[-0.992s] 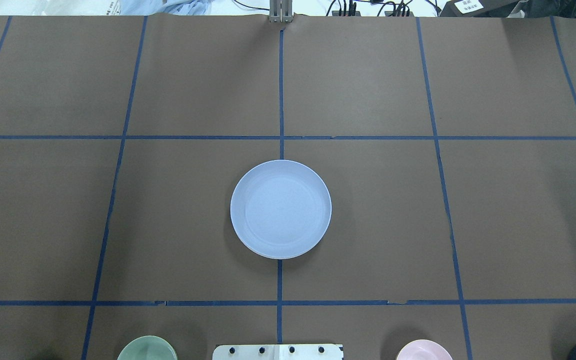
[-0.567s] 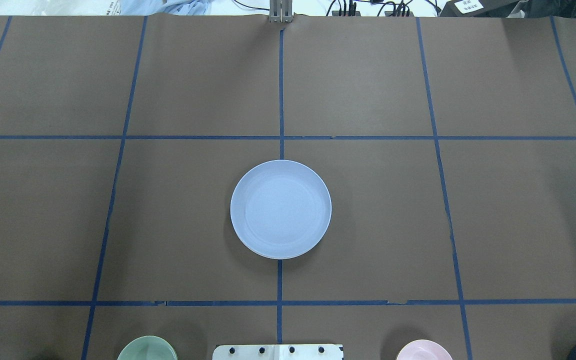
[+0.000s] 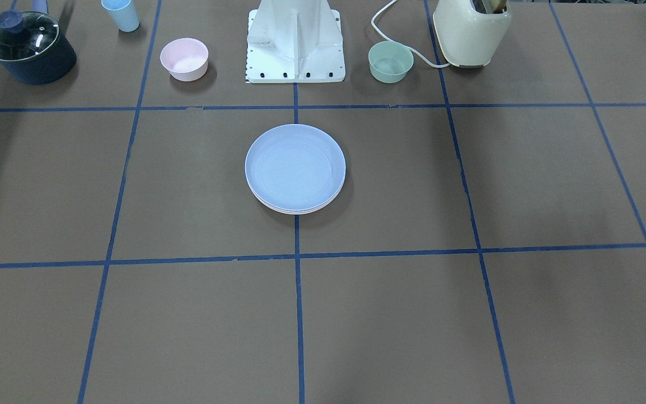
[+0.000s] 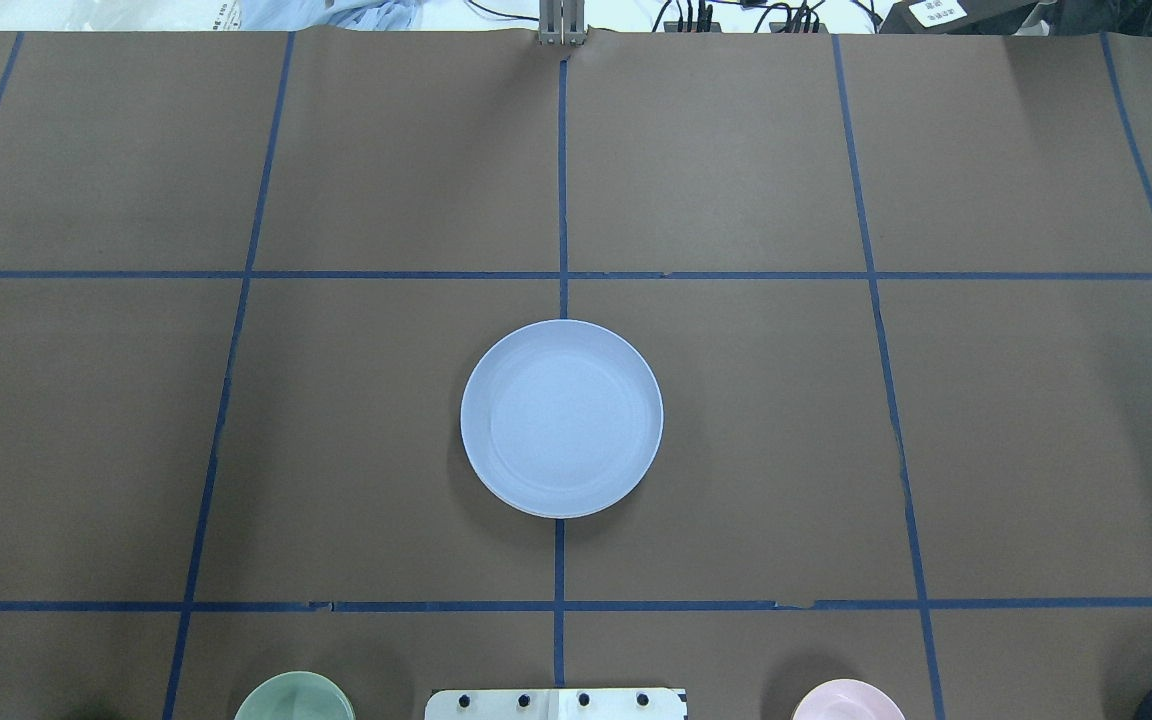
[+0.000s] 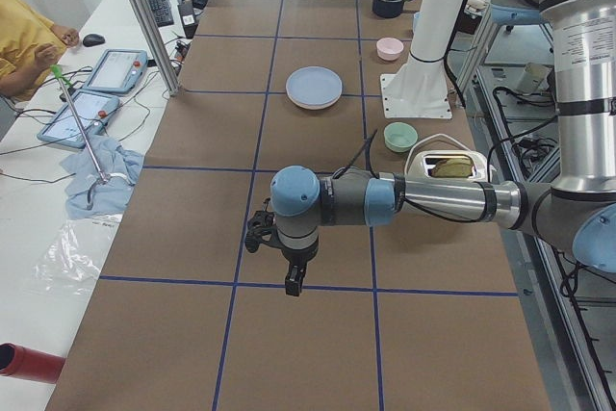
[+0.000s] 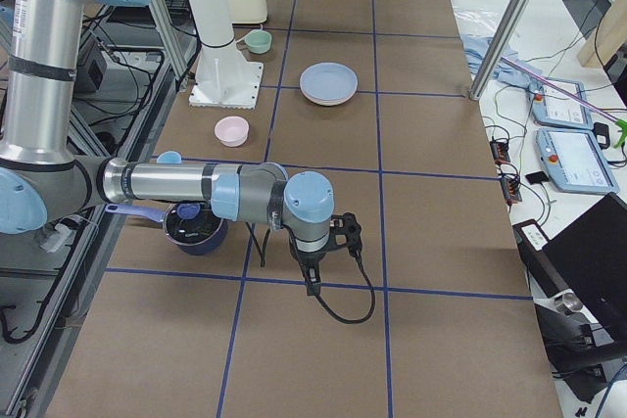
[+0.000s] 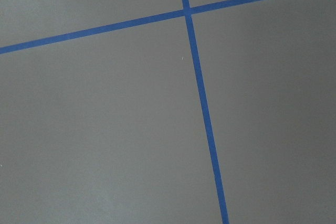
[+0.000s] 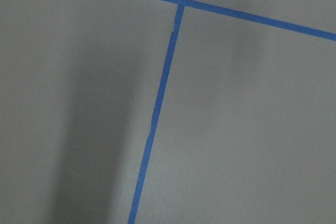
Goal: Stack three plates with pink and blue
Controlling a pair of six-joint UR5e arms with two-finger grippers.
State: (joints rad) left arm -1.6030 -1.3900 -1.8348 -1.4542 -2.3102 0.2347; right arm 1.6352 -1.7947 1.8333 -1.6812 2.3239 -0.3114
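Plates (image 3: 295,168) stacked at the table (image 4: 786,450) centre on a tape line, blue plate (image 4: 561,418) on top, paler rims beneath, left gripper (image 5: 294,281) and right gripper (image 6: 312,284) well apart from them near the table ends, cannot tell whether either is open or closed

We look on a brown paper-covered surface (image 4: 736,150) gridded with blue tape (image 4: 563,180). Alongside it we see a white bench (image 5: 24,190) carrying tablets (image 5: 117,69), a blue cloth (image 5: 96,175) and an aluminium post (image 5: 146,21).
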